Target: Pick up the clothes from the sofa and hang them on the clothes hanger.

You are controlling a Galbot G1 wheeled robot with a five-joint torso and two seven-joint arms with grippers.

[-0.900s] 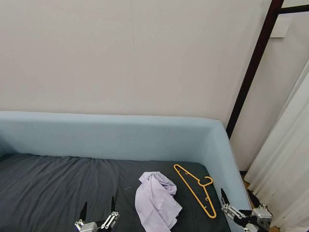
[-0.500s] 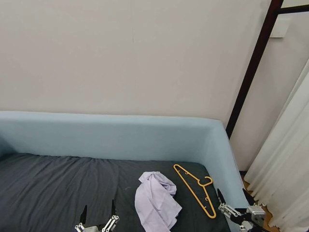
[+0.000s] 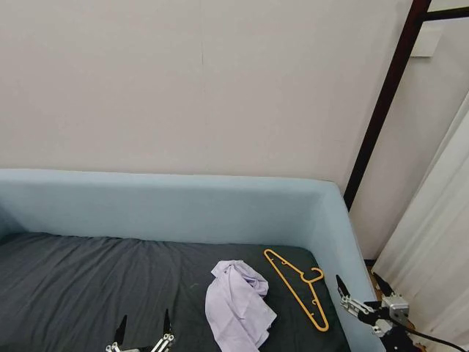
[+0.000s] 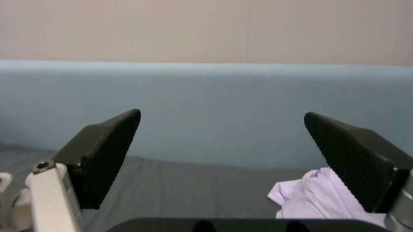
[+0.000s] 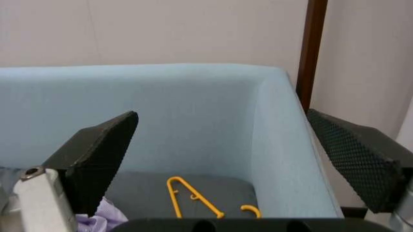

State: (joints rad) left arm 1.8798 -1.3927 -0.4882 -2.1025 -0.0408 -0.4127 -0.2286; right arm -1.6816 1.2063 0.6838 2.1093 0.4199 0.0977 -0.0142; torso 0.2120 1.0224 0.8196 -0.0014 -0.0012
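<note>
The clothes [image 3: 238, 312], a crumpled lavender bundle, lie on the dark seat of the sofa [image 3: 183, 205], near the front and right of centre. The orange hanger [image 3: 297, 288] lies flat just to their right, running from far-left to near-right, close to the right armrest [image 3: 331, 242].

The left gripper [image 3: 144, 323] hovers low over the near seat, left of the clothes, wide open and holding nothing. The right gripper [image 3: 360, 286] hangs at the near right, over the armrest's near end, also spread wide and empty. Neither touches the clothes or the hanger.

Nothing is grasped yet, so the risks are all in the first pick:

- **Partial grasp:** the bundle is loosely folded. A pinch on one outer fold would probably lift only part of it, and the rest would trail or slip free.
- **Hanger flat on the cushion:** the hanger is thin, so fingers closing on it may catch the seat fabric or skid it toward the armrest.
- **Armrest contact:** the right gripper is close to the armrest and may strike it as it descends.
- **Dragging the hanger:** the bundle's right edge sits near the hanger, so dragging the clothes could shift it.
</note>
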